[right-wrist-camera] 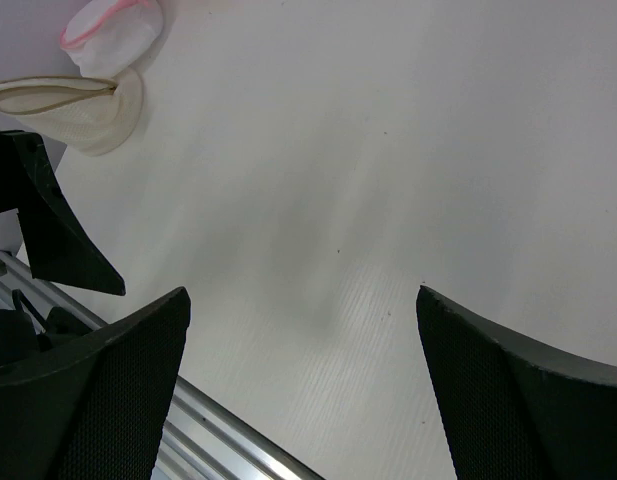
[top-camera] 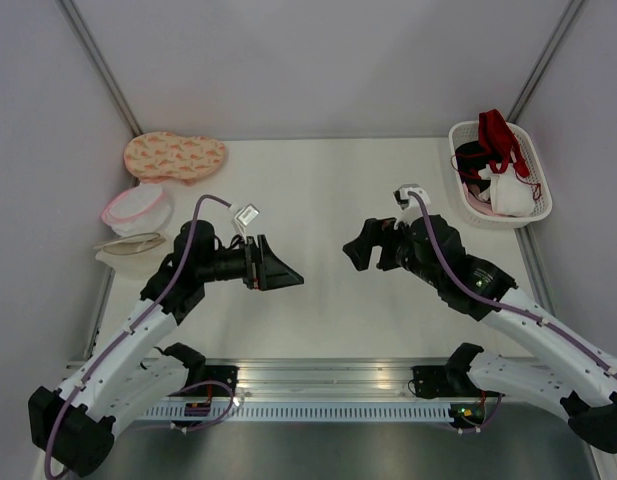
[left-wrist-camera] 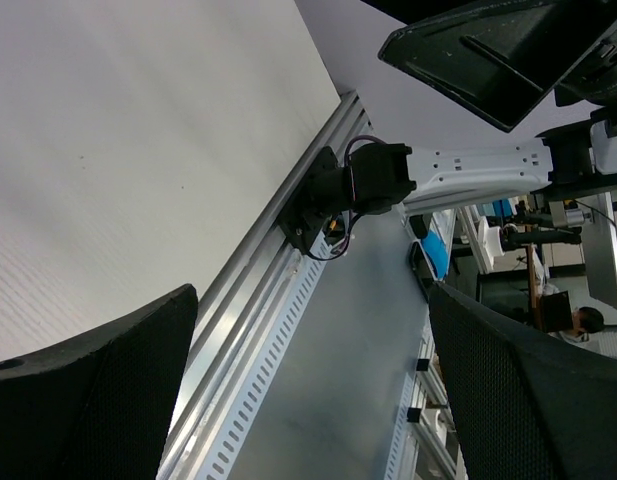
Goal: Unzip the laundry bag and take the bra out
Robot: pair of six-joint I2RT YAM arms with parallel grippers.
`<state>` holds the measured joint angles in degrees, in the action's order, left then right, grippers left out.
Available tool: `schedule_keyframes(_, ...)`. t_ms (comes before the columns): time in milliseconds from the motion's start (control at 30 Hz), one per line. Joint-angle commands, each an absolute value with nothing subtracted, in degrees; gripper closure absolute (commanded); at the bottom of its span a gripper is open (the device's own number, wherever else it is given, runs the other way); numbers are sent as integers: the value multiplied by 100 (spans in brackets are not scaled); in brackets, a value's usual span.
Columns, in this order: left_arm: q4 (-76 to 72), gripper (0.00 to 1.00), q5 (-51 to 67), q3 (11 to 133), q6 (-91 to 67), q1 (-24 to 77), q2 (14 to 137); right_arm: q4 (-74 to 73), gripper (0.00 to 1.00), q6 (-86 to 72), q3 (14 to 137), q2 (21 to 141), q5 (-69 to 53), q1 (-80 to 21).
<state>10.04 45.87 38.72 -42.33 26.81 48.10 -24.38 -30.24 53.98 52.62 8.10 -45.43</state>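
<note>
"Cream-white laundry bag [top-camera: 128, 247] — status?"
"Far left on the counter [top-camera: 328, 190], halves apparently parted, no contents discernible. Judged unzipped."
"Bra [top-camera: 508, 195]?"
"In the white basket [top-camera: 544, 200], far right, with a black garment [top-camera: 471, 155] and a pink garment [top-camera: 478, 202] — removal appears complete; no step seems left."
"Claws?"
"Left claw [top-camera: 280, 268] and right claw [top-camera: 360, 245]: jaws wide apart, empty, above mid-counter."

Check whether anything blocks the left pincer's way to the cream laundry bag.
No object does. The laundry bag lies at the left edge of the table, beside the pink-rimmed bag, with bare surface on its near side. But the open left pincer points away, toward the middle.
</note>
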Motion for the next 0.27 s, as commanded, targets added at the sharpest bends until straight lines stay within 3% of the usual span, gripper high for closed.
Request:
schedule_keyframes(0, 580, 1, 4509, 3938, -4219, 2725, 4702, -2312, 2, -3015, 5379, 5247, 484, -4360)
schedule_keyframes(233, 527, 0, 4448, 3929, -4193, 2742, 4737, -2294, 2, -2962, 5361, 5273, 255, -4140)
